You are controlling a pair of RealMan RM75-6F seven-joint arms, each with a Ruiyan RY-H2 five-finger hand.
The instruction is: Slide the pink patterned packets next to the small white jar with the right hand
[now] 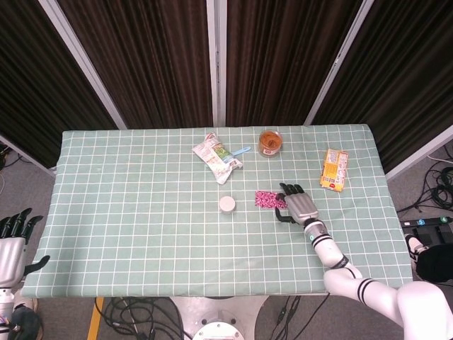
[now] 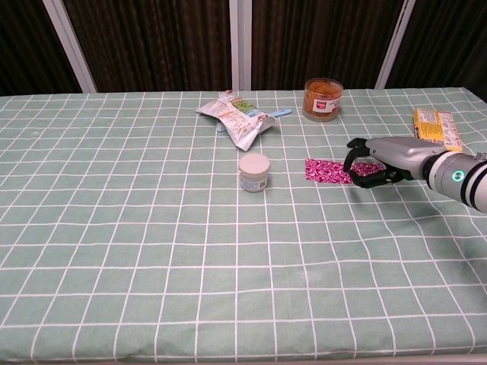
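Note:
The pink patterned packets [image 1: 266,200] [image 2: 327,170] lie flat on the green checked cloth, a short gap to the right of the small white jar [image 1: 227,205] [image 2: 253,172]. My right hand [image 1: 298,204] [image 2: 383,157] is at the packets' right end, with its fingers curled down over that end and touching it. Pink shows between the thumb and the fingers in the chest view. My left hand [image 1: 11,248] hangs off the table's lower left corner with its fingers spread, holding nothing.
A crumpled snack bag [image 1: 217,157] [image 2: 234,118] with a blue spoon lies behind the jar. An orange-filled tub [image 1: 270,142] [image 2: 323,98] stands at the back. A yellow packet [image 1: 335,168] [image 2: 436,127] lies to the right of my hand.

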